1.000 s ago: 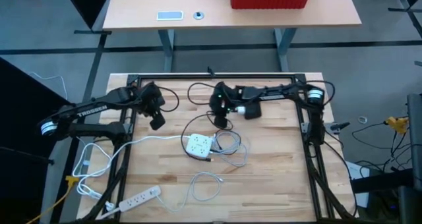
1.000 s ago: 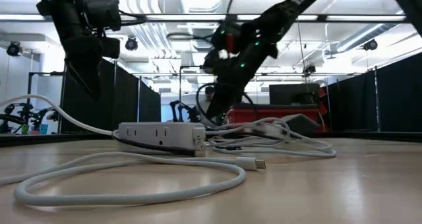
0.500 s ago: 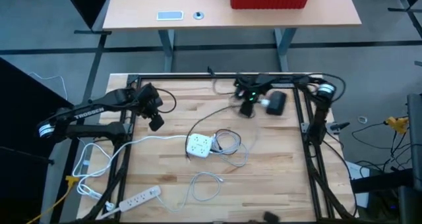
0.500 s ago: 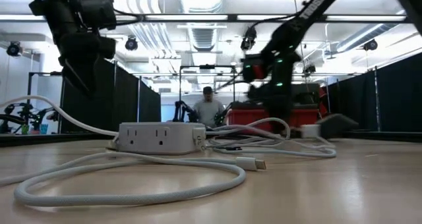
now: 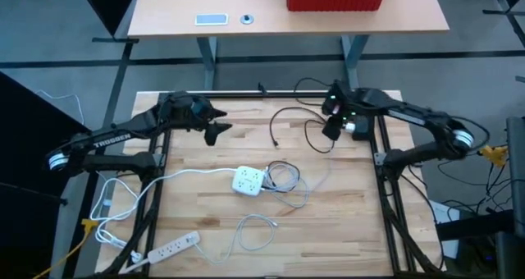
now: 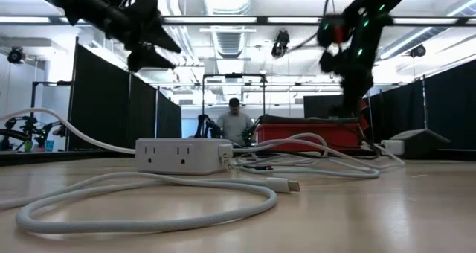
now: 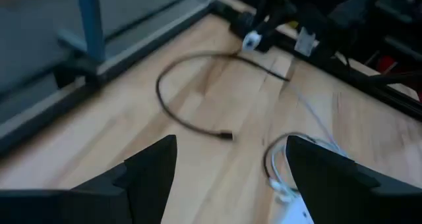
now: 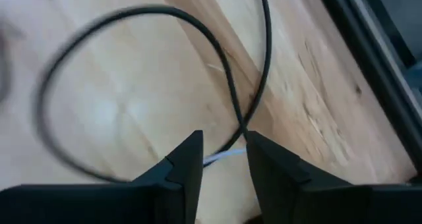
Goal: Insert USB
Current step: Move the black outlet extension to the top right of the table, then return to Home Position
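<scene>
The white power hub point(image 5: 248, 180) is sitting near the middle of the counter point(image 5: 344, 230), and everything here is being placed from it. The black USB cable point(image 5: 287, 119) is lying on the far side of the hub, toward the counter's back rail, curling in an open loop; its free plug end point(image 5: 276, 144) is resting between that loop and the hub, apart from the hub and not inserted. In the left wrist view the same plug point(image 7: 226, 136) is lying ahead of the left gripper point(image 7: 227, 174), its short body running roughly across the gap between the fingers.

The left gripper point(image 5: 215, 131) is hovering far-left of the hub with its fingers spread wide and nothing in them. The right gripper point(image 5: 331, 130) is hovering far-right of the hub, near the back right corner; its fingers are standing only narrowly apart, with the black cable point(image 8: 227, 85) running into the gap between them, so it appears to be pinching the cable, though actual contact cannot be made out.

By judgement the two grippers are about equally near the plug, and the open left one looks better placed to take it.

The hub's USB ports are too small to pick out from above, and the low view is showing only outlet slots on the hub point(image 6: 182, 154). The white cables point(image 5: 283, 180) tangled just beside the hub are hard to separate.
</scene>
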